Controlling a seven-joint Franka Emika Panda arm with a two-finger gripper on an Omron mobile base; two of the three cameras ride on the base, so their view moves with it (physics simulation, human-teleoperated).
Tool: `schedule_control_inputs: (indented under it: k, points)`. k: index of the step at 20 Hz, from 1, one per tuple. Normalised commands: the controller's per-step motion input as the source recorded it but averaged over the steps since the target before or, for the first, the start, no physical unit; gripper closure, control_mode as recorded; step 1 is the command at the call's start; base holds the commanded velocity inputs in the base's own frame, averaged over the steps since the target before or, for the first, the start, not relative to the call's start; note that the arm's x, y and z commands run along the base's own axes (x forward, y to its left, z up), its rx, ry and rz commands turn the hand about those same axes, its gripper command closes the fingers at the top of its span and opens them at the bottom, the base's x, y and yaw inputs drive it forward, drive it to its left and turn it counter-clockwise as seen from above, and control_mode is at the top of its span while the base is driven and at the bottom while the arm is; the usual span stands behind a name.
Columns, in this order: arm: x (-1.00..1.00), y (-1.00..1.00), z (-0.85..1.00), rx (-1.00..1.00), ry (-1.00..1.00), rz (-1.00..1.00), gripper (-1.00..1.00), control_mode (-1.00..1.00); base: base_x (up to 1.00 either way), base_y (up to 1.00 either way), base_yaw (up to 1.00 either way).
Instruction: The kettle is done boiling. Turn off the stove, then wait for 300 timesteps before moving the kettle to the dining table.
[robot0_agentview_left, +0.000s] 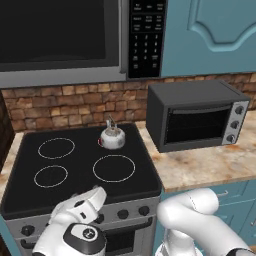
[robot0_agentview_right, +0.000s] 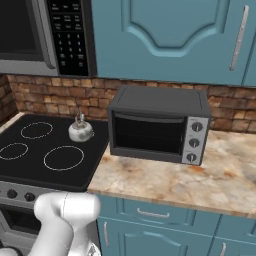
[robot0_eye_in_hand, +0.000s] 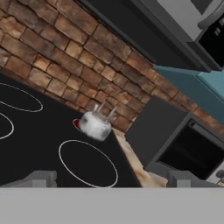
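1. On the black glass stove (robot0_agentview_left: 80, 172), far right burner, sits the small shiny silver kettle (robot0_agentview_left: 112, 137), a red glow beneath it.
2. My two-finger gripper (robot0_eye_in_hand: 111, 178) is spread wide and empty, near the stove's front, presumably for the black knobs (robot0_agentview_left: 122, 214).

Bare stove (robot0_agentview_left: 75, 187) glass lies before the kettle (robot0_agentview_left: 112, 137); the toaster oven (robot0_agentview_left: 197, 120) crowds its right.

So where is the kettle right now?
The kettle sits on the stove's back right burner, near the brick wall, left of the toaster oven.
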Motion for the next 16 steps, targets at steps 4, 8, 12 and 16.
schedule_control_inputs:
  k: [4,8,12,16]
  points:
    - [-0.12,0.01,-0.36,-0.01,-0.08,0.00,-1.00,-1.00,0.00,0.00,0.00]
    - [-0.01,0.01,-0.32,0.00,-0.01,0.01,-1.00,-1.00,0.00,0.00,0.00]
    - [0.00,0.00,-0.33,0.00,-0.01,0.01,-1.00,-1.00,0.00,0.00,0.00]
    - [-0.03,0.00,-0.29,0.00,-0.08,0.01,-1.00,-1.00,0.00,0.00,0.00]
